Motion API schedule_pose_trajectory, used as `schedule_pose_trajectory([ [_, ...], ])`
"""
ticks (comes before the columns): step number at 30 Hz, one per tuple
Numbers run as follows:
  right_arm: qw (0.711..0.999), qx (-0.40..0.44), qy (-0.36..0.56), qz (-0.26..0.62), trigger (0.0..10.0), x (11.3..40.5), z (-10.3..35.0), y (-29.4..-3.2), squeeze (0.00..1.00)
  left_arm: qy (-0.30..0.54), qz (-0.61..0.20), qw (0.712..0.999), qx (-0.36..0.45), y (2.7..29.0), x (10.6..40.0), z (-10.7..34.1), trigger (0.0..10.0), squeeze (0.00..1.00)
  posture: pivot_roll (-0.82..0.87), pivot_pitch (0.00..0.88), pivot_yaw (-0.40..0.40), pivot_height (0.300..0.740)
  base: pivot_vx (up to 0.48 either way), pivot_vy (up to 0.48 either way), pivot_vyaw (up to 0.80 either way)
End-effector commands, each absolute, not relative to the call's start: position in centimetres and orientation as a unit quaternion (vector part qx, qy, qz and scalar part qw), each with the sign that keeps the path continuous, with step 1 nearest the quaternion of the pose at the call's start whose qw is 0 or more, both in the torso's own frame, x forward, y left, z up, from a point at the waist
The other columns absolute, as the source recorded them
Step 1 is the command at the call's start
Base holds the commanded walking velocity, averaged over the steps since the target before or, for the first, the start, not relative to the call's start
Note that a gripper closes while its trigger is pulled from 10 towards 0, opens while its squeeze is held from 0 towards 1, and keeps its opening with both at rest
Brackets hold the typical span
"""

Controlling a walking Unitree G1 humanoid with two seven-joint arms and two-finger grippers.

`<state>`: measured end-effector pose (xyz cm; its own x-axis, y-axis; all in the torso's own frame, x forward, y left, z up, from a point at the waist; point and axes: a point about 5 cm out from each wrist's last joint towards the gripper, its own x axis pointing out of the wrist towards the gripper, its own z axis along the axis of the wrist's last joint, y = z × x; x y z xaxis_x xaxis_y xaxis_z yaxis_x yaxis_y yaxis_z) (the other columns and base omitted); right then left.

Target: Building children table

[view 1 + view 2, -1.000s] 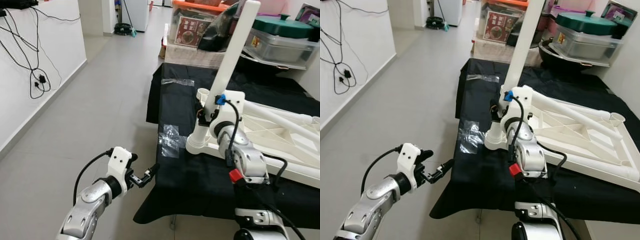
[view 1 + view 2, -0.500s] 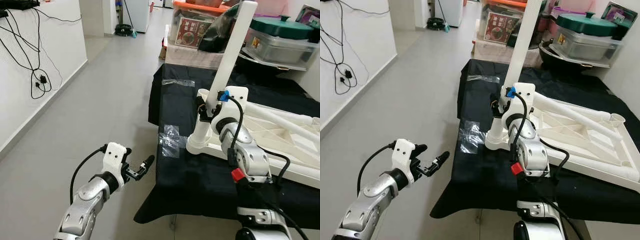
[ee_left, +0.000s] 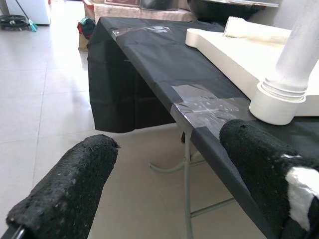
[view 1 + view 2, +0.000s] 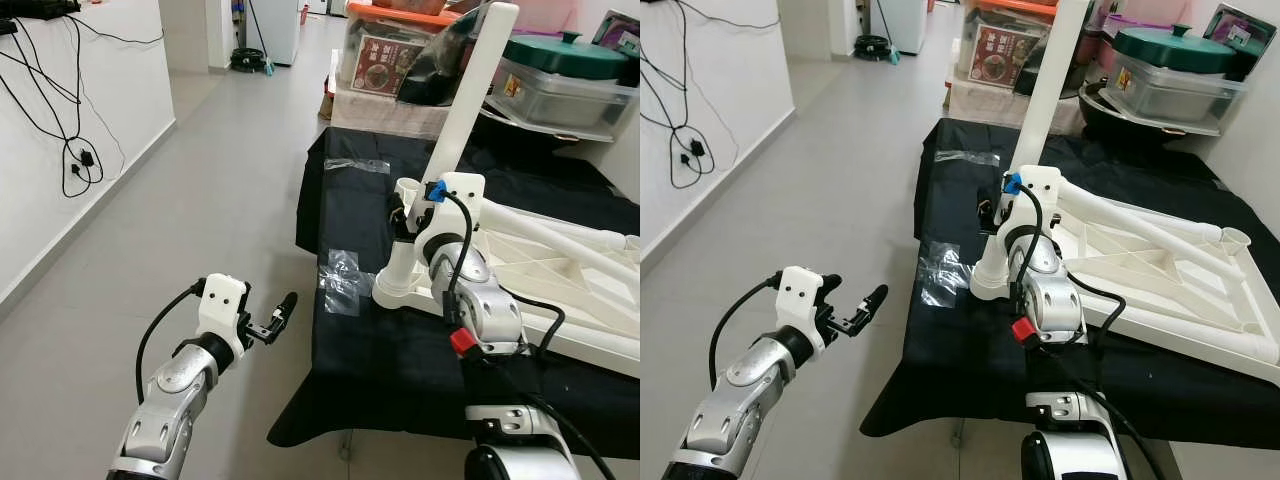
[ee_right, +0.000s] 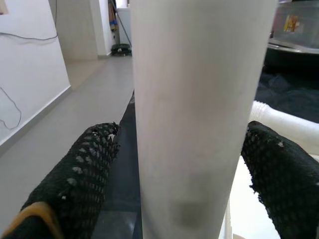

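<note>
Around the one upright white leg (image 5: 199, 114) I see my right gripper (image 5: 192, 164), its two black fingers (image 5: 84, 169) straddling the tube with a gap on each side. That leg stands in a corner socket of the single upturned white table frame (image 4: 1140, 265) on the black-draped counter (image 4: 345, 215). My left gripper (image 3: 164, 174) hangs spread wide, holding nothing, over the floor beside the counter's edge.

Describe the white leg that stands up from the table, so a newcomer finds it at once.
Find the black-covered table with the upturned white tabletop on it. At the tabletop's near left corner one white leg rises from a ringed socket, with the right gripper around it. The other legs lie flat; this one alone stands.
</note>
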<state>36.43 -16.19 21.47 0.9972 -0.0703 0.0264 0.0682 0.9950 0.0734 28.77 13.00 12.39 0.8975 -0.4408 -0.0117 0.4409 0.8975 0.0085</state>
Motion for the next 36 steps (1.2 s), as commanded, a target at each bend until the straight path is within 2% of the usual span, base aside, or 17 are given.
schedule_pose_trajectory([
  [1,0.998,0.037,-0.023,-0.043,10.0,36.6,21.7,-16.3,0.00,-0.004,-0.226,0.974,0.008,12.8,28.8,12.7,10.0,0.00,0.01,0.000,-0.142,0.740,0.000,0.000,0.00],
  [2,0.998,0.035,-0.032,-0.049,4.3,36.5,21.8,-16.3,0.00,-0.004,-0.224,0.975,0.009,12.9,28.7,12.7,10.0,0.00,0.01,0.000,-0.142,0.740,0.000,0.000,0.00],
  [3,0.997,0.029,-0.038,-0.055,0.0,36.4,21.7,-16.3,0.00,-0.005,-0.222,0.975,0.010,12.8,28.7,12.6,10.0,0.00,0.01,0.000,-0.142,0.740,0.000,0.000,0.00],
  [13,0.997,0.019,-0.031,-0.072,0.0,36.2,20.9,-16.5,0.00,-0.004,-0.220,0.975,0.013,12.7,28.8,12.5,10.0,0.00,0.01,0.000,-0.136,0.740,0.000,0.000,0.00],
  [31,0.998,0.018,-0.033,-0.053,0.0,36.4,20.4,-16.1,0.00,-0.004,-0.221,0.975,0.010,12.6,28.7,12.4,10.0,0.00,0.01,0.000,-0.135,0.740,0.000,0.000,0.00],
  [34,0.998,0.017,-0.036,-0.046,0.0,36.5,20.5,-16.3,0.00,-0.006,-0.207,0.978,0.009,12.9,28.9,12.6,10.0,0.00,0.01,0.000,-0.136,0.740,0.000,-0.408,0.00],
  [36,0.999,-0.001,-0.041,-0.005,0.0,36.8,20.7,-16.2,0.00,-0.003,-0.200,0.980,0.011,13.0,29.0,12.5,10.0,0.00,0.01,0.000,-0.135,0.740,0.000,-0.458,0.00],
])
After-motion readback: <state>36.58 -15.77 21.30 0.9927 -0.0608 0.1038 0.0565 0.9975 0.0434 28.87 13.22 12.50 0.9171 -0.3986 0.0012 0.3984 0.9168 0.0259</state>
